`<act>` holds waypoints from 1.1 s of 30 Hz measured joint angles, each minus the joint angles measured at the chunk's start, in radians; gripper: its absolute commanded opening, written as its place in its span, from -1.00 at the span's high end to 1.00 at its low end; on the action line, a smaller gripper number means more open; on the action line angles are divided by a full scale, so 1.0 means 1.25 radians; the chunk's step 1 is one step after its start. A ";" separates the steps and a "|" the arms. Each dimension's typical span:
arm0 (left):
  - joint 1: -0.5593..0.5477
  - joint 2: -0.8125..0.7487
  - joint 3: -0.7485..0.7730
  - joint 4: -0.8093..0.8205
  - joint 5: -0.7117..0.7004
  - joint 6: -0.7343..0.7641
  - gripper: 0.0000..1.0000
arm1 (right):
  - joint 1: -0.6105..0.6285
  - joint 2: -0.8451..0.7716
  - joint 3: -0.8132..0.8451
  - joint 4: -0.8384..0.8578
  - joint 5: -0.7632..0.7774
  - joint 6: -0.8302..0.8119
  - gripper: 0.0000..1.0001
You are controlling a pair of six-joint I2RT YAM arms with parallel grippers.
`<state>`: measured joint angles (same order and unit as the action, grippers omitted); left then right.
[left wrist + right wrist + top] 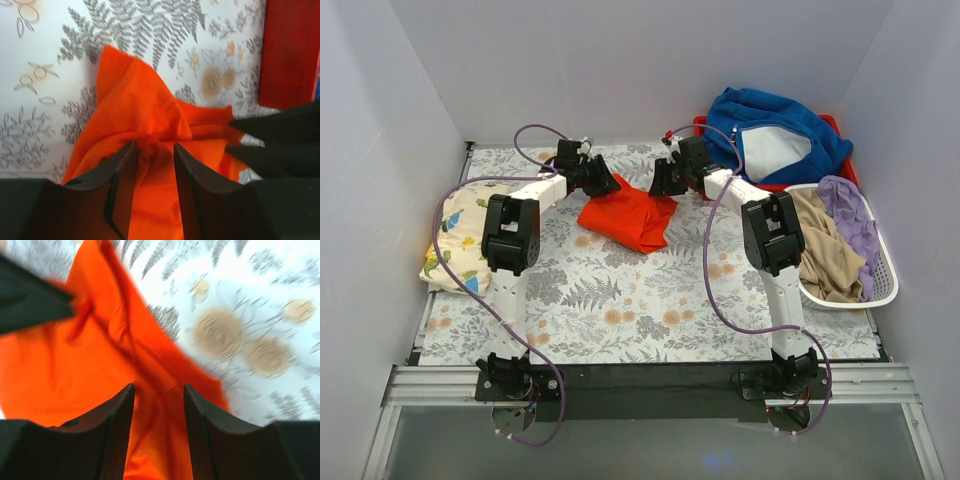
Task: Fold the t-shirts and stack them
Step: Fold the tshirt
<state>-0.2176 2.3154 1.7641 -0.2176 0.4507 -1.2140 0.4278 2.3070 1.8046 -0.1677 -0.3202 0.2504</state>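
Note:
The orange-red t-shirt lies crumpled in the far middle of the floral mat, between both grippers. My left gripper is part open over a bunched fold at the shirt's left upper edge. My right gripper is part open over the cloth at the right upper edge, and creases run into its jaws. The two grippers stand close together, and each shows in the other's wrist view. The cream dinosaur-print t-shirt rests folded at the mat's left edge, away from both.
A thick blue garment fills a red bin at the back right. A white basket with beige and purple clothes stands on the right. White walls close in the left, back and right sides.

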 measured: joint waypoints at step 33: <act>0.004 -0.127 -0.216 0.106 0.008 0.056 0.31 | 0.083 -0.202 -0.183 0.022 -0.060 -0.057 -0.05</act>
<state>-0.2131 2.1571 1.4940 -0.0856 0.4606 -1.1446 0.5320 2.0544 1.5757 -0.1398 -0.3954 0.1795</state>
